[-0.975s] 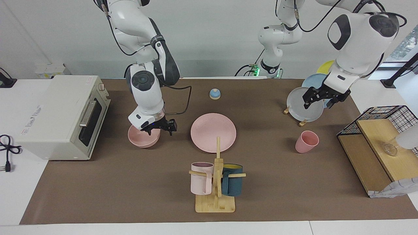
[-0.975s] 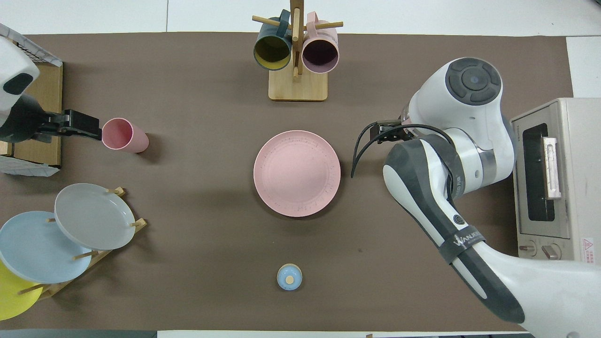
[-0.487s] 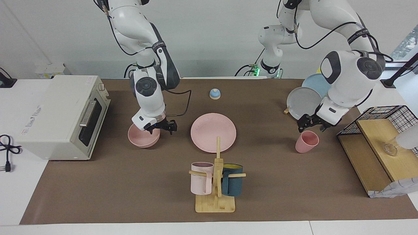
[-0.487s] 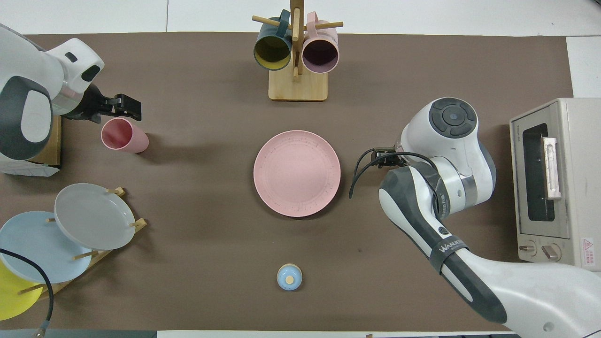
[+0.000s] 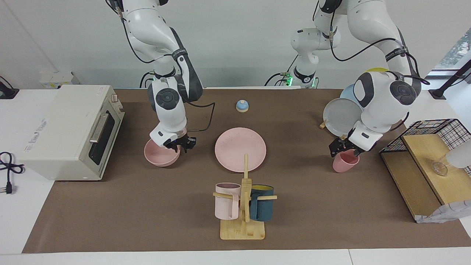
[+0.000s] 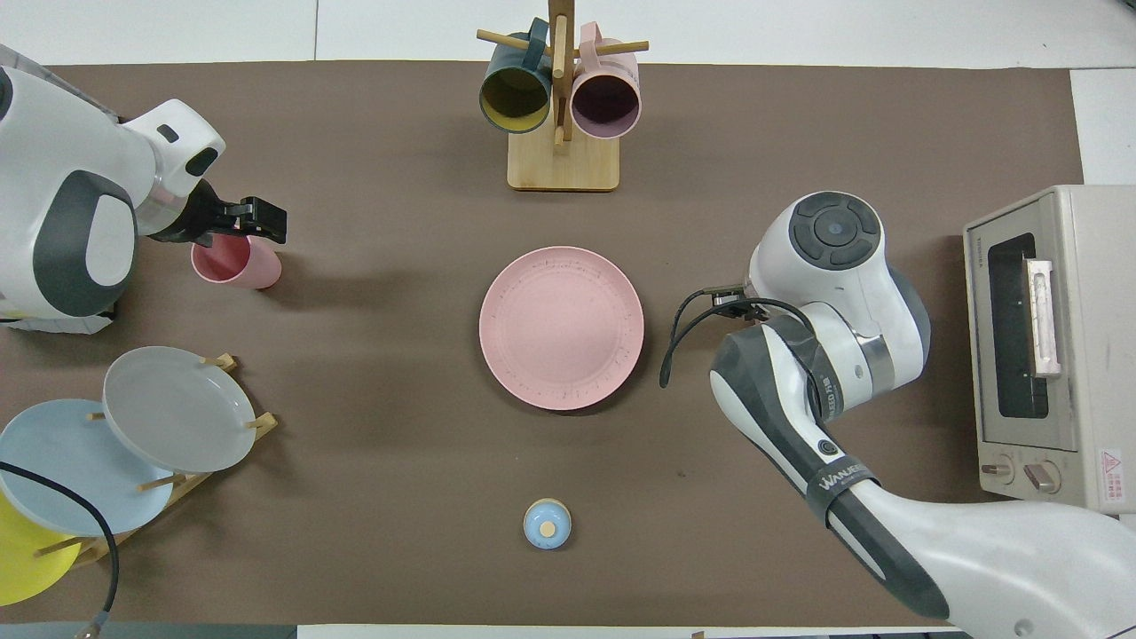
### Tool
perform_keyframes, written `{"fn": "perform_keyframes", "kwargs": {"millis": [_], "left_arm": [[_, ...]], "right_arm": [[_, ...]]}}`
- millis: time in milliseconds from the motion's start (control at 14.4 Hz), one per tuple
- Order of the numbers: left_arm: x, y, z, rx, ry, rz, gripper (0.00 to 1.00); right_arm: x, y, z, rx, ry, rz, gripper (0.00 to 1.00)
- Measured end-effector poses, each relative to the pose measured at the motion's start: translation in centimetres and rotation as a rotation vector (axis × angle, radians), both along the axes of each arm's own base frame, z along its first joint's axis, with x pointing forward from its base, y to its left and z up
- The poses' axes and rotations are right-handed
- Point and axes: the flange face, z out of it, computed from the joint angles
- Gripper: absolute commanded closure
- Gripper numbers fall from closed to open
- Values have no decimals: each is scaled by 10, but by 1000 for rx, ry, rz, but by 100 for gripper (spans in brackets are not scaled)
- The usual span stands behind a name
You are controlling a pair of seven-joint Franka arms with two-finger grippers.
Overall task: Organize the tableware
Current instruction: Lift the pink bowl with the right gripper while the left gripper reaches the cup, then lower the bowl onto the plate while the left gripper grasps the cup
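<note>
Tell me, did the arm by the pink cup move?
Yes. The left gripper came down from in front of the grey plate to the pink cup, which stayed put.

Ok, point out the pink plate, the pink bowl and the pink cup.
pink plate [image 5: 240, 149], facing view, middle of its flat face.
pink bowl [image 5: 159, 157], facing view, inner surface below the gripper.
pink cup [image 6: 253, 269], overhead view, outer wall beside the rim.

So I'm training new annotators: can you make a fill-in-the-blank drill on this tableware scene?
1. The right gripper is at the rim of the pink ___.
2. The left gripper is at the pink ___.
3. The pink plate lies between the mug rack and the small blue ___.

Missing: bowl; cup; bell
</note>
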Motion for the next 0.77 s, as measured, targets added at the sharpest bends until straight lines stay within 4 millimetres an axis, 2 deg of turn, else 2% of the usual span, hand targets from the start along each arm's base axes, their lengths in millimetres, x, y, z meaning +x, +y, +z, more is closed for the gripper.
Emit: {"fn": "perform_keyframes", "kwargs": {"millis": [139,278,348,418,627,696,766], "left_arm": [[0,0,-3,0,-5,1,0],[-2,0,-11,-1,-9,1,1],[-3,0,-15,0,-6,1,2],[-4,0,-17,0,-5,2,4],[-5,1,-21,0,-8,3,9],[-6,1,-24,0,-9,4,13],[-6,1,-27,0,-11,4,19]], "right_arm": [[8,32,38,-13,15,33,100],[17,74,81,-13,12,31,100],[20,98,92,-6,1,16,100],[19,125,93,5,-11,1,100],[-2,225,74,27,-36,-44,100],[-12,260,68,45,-55,-49,100],[-16,282,64,72,-78,-51,100]]}}
